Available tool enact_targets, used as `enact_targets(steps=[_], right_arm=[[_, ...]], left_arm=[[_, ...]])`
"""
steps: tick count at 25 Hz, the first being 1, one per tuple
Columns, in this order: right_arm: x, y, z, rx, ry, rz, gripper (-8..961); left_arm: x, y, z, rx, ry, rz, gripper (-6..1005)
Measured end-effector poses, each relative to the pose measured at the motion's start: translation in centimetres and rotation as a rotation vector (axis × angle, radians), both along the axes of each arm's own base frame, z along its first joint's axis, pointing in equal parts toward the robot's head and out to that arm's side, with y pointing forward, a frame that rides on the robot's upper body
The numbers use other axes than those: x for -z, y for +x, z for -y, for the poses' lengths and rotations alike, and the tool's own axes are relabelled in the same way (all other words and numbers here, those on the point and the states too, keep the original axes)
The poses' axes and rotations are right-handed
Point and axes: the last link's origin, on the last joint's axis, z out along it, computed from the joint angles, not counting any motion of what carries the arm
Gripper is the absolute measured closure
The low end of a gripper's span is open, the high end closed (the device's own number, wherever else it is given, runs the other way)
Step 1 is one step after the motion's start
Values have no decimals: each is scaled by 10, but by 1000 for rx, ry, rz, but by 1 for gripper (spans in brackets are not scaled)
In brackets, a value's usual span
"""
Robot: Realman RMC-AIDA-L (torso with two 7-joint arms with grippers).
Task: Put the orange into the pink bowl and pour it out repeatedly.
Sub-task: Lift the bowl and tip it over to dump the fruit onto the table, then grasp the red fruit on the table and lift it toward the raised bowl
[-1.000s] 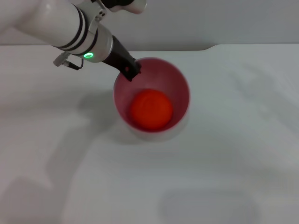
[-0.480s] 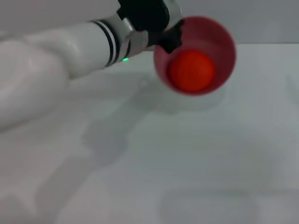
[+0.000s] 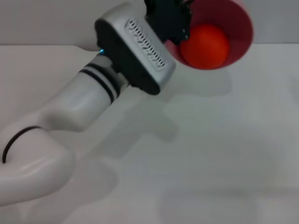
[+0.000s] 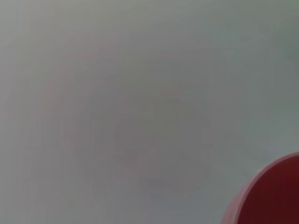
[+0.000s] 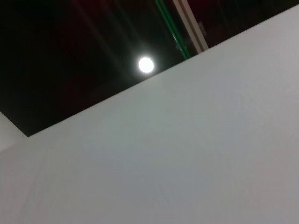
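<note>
Here the left gripper [image 3: 180, 25], black-fingered on a white arm, is clamped tight on the near-left rim of the glossy, deep, round pink plastic bowl [image 3: 240, 25], holding it lifted above the white table [image 3: 224, 149] and tipped toward the camera. The bright red-orange, roundish orange [image 3: 204, 46] sits inside the bowl against its lower wall, just beside the gripping fingers. The right gripper is out of sight.

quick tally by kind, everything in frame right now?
Oranges: 1, the orange, inside the bowl.
Bowls: 1, the pink bowl, lifted and tipped.
Robot hands: 1, the left hand, clamped on the bowl's rim.
Tables: 1, the white table.
Total: 4.
</note>
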Motion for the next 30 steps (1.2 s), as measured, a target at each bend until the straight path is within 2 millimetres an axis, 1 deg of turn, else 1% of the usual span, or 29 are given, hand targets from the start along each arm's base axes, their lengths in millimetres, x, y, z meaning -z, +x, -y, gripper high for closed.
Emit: enact_targets(steps=[5,10,20,26,30], right_arm=[[-2,-2,0,-7,4,3,450],[-2,-3,-4,-5,0,3,450],[-1,-7,-12,5,-15,2,450],[0,-9,-14,2,-20,3,451],[2,-7,-14,9,-25,1,451]], left_arm=[[-9,-7,7,36,72,57,956],[-19,-12,15,73,153,78,956],[-22,-12,16,107,207,26,956],[-21,-11,11,91,188,33,956],[-15,-14,-5,-5,95,77,956]])
